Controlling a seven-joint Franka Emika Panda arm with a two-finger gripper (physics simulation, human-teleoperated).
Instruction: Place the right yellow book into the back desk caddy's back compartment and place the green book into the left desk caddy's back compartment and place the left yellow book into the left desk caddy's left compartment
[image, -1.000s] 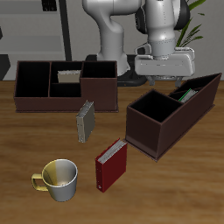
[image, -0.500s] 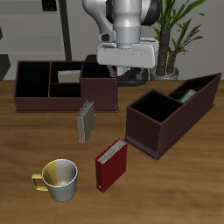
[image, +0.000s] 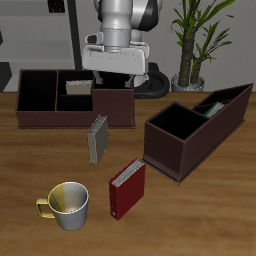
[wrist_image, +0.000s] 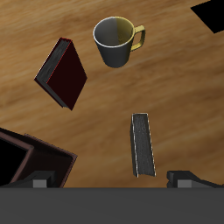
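My gripper (image: 117, 78) hangs open and empty above the back desk caddy (image: 40, 112), over its end nearest the table's middle. The right yellow book (image: 77, 88) lies inside one of that caddy's compartments. The left yellow book (image: 98, 137) stands upright on the table just in front of the caddy; in the wrist view its narrow edge (wrist_image: 143, 144) shows a little ahead of my gripper (wrist_image: 112, 179), whose fingertips (wrist_image: 185, 178) are wide apart. The green book (image: 213, 105) sits in a long narrow compartment of the left desk caddy (image: 185, 150).
A red book (image: 127, 188) (wrist_image: 63, 72) stands near the table's front, beside a grey and yellow mug (image: 65, 205) (wrist_image: 116, 39). A corner of the left desk caddy (wrist_image: 26, 162) shows in the wrist view. A potted plant (image: 195, 40) stands behind the table.
The arm has swung from above the left desk caddy across to above the back desk caddy, gripper empty. The books, the mug and the caddies have not moved.
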